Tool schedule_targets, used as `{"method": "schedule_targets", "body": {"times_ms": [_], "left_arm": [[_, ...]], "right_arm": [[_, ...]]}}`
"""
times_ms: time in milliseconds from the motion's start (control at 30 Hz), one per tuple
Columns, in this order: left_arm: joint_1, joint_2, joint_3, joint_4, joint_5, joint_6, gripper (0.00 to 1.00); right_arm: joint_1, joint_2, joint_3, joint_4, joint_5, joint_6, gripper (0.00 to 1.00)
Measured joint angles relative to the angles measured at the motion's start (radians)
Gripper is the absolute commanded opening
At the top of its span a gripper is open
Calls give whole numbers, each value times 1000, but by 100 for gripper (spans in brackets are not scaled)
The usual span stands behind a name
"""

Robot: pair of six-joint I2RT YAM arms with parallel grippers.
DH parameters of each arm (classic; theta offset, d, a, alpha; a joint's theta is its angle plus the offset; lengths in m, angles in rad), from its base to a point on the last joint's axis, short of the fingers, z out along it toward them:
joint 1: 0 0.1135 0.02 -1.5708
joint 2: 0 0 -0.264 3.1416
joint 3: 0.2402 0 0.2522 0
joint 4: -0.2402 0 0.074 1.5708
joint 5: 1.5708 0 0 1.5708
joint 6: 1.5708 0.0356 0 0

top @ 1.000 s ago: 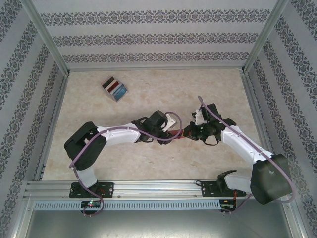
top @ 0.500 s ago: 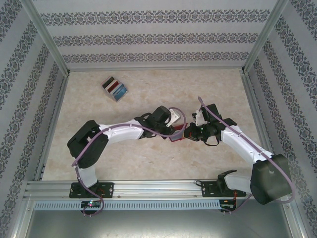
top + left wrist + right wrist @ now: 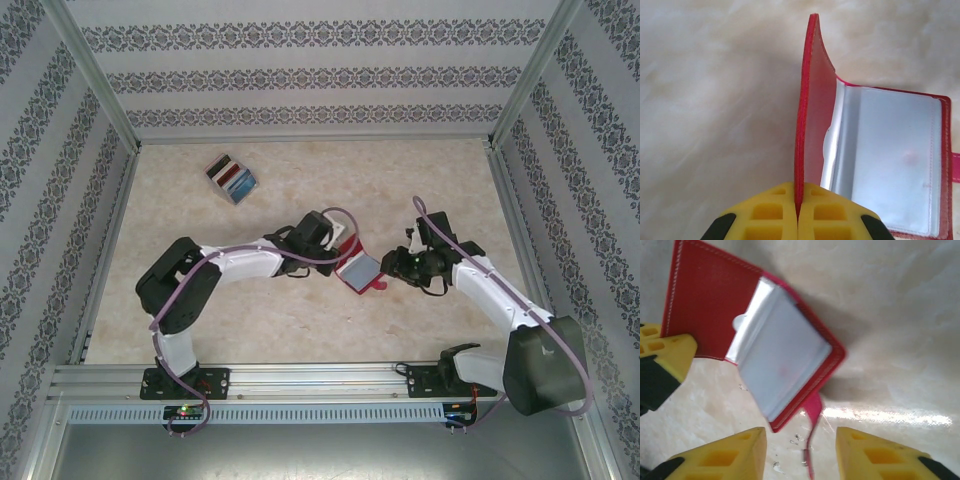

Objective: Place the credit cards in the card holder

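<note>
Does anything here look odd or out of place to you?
Only the card holder mid-table: one red cover stands straight up instead of lying flat, because the left pincer pinches its edge. The right pincer hangs open close by. Nothing looks spilled or damaged.

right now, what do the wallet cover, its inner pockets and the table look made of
Wallet cover: red leather or an imitation, can't tell which; fine grain, pale stitching along the edge, matte.
Pockets: soft plastic film, greyish and translucent; glossy, catching glare.
Table: cream marble-look surface, perhaps laminate or print; cloudy veining, with a bright reflection showing some sheen.
</note>
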Motion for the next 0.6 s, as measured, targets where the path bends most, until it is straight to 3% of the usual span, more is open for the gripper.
{"method": "schedule_targets", "body": {"times_ms": [167, 367, 600], "left_arm": [[5, -72, -132, 78, -15, -174, 0], [5, -101, -245, 180, -35, -328, 0], [5, -113, -281, 235, -50, -394, 0]], "right_arm": [[20, -41, -67, 72, -11, 85, 56], [97, -8, -158, 251, -75, 202, 41], [113, 67, -196, 374, -104, 244, 30]]}}
